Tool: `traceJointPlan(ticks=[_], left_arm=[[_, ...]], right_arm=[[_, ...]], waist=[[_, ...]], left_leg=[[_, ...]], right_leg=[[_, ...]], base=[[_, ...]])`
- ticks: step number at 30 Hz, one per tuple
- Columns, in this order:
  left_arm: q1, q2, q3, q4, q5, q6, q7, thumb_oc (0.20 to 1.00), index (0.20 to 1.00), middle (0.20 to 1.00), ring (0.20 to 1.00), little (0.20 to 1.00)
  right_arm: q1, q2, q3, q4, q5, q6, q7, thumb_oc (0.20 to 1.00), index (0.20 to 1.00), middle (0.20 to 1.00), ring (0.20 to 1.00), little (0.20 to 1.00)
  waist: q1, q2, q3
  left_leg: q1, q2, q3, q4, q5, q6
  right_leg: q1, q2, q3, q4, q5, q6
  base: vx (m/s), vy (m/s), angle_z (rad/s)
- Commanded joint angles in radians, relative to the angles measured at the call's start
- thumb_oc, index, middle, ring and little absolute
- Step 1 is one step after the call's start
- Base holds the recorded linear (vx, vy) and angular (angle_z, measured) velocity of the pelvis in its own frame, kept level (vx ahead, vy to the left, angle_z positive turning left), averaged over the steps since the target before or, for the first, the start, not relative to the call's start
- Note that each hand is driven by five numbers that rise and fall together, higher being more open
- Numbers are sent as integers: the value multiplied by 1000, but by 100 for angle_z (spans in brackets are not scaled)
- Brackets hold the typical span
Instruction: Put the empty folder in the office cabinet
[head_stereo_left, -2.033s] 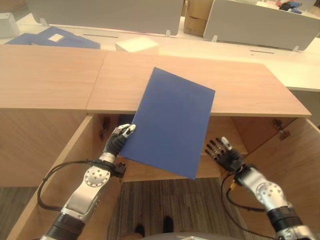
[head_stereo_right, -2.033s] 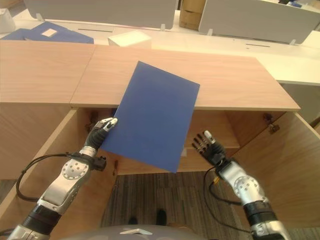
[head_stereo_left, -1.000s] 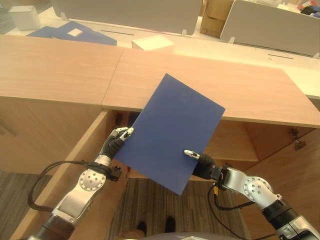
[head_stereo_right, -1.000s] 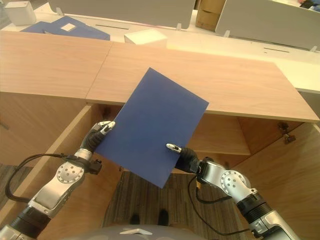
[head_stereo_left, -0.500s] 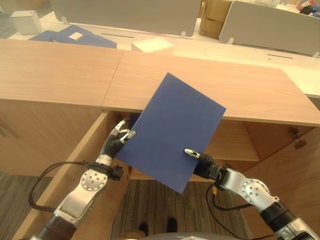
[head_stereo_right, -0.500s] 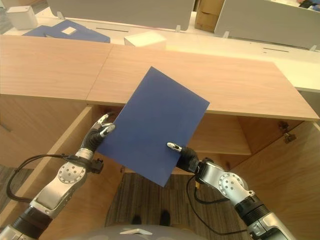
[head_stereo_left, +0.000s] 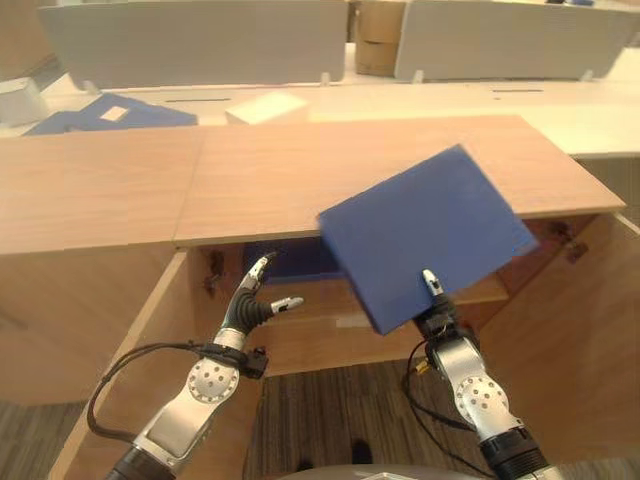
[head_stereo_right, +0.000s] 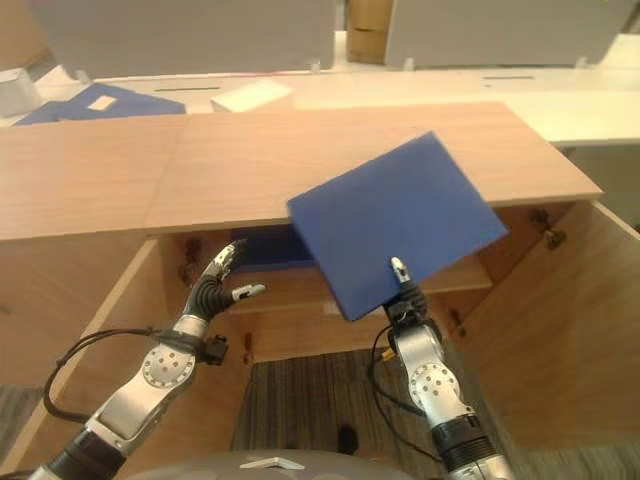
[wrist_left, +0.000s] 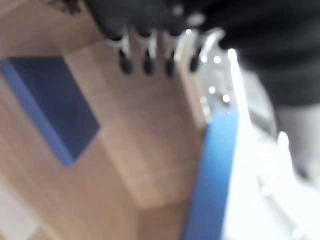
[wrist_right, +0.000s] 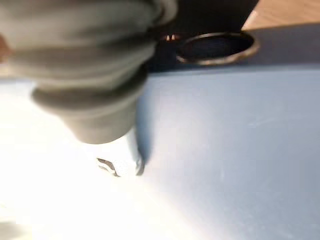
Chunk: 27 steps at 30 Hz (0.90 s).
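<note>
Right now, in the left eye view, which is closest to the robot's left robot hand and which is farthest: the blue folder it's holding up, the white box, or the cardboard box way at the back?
1. The blue folder, just to the right of the left robot hand, held by the right robot hand.
2. The white box, beyond the cabinet top.
3. The cardboard box, at the back, farthest.

left hand (head_stereo_left: 252, 306) fingers spread, right hand (head_stereo_left: 435, 305) pinching

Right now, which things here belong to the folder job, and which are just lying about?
Job:
blue folder, pinched by the right hand
open cabinet
left hand, open, holding nothing

Lying about:
folder on the shelf
blue folders on the desk behind
white box
</note>
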Motion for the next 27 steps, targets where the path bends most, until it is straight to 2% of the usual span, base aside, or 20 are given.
traceJointPlan(ticks=[1,4,6,12,15,19,22,27], left_arm=[[-41,21,0,-25,40,-67,49,1000,1000,1000,1000,1000],[-45,19,-7,-30,41,-64,63,1000,1000,1000,1000,1000],[-52,11,-15,-40,45,-54,76,1000,1000,1000,1000,1000],[-59,3,-21,-50,49,-41,93,1000,1000,1000,1000,1000],[-62,5,-26,-50,45,-40,111,1000,1000,1000,1000,1000],[-67,3,-28,-50,43,-40,131,1000,1000,1000,1000,1000],[-68,3,-31,-49,47,-47,151,1000,1000,1000,1000,1000],[-74,5,-35,-58,43,-43,175,1000,1000,1000,1000,1000]], right_arm=[[-42,7,-49,14,-106,-120,-129,200,200,200,200,200],[-41,21,-66,20,-128,-138,-167,200,200,200,200,200],[-38,39,-88,30,-190,-179,-215,200,200,200,200,200],[-29,42,-94,18,-246,-196,-272,200,200,200,200,200],[-10,41,-87,9,-230,-160,-301,200,200,200,200,200],[13,48,-65,21,-196,-154,-331,200,200,200,200,200],[39,59,-50,33,-154,-173,-366,200,200,200,200,200],[64,60,-51,44,-189,-180,-408,200,200,200,200,200]], waist=[[12,-13,14],[7,-6,12],[-2,5,8],[-13,13,1],[-23,20,0],[-32,25,3],[-40,28,6],[-50,33,8]], left_leg=[[-21,1,12,-1,-37,24],[-21,0,12,-1,-39,24],[-23,-2,12,-1,-41,23],[-32,-5,16,-1,-36,21],[-31,-4,21,-1,-45,20],[-33,-3,28,-1,-44,20],[-36,-2,33,-1,-42,19],[-39,-4,37,-1,-42,20]], right_leg=[[25,-30,29,5,18,72],[25,-29,34,3,17,72],[24,-28,42,0,13,70],[17,-28,50,-3,16,66],[18,-28,54,-3,6,67],[16,-27,59,-3,5,65],[12,-27,62,-3,5,65],[9,-28,64,-3,7,66]], base=[[-24,40,-5],[-12,27,-14],[-22,39,-9],[-24,17,0],[-8,45,-5],[-22,35,-5],[-32,30,-6],[-10,16,-3]])
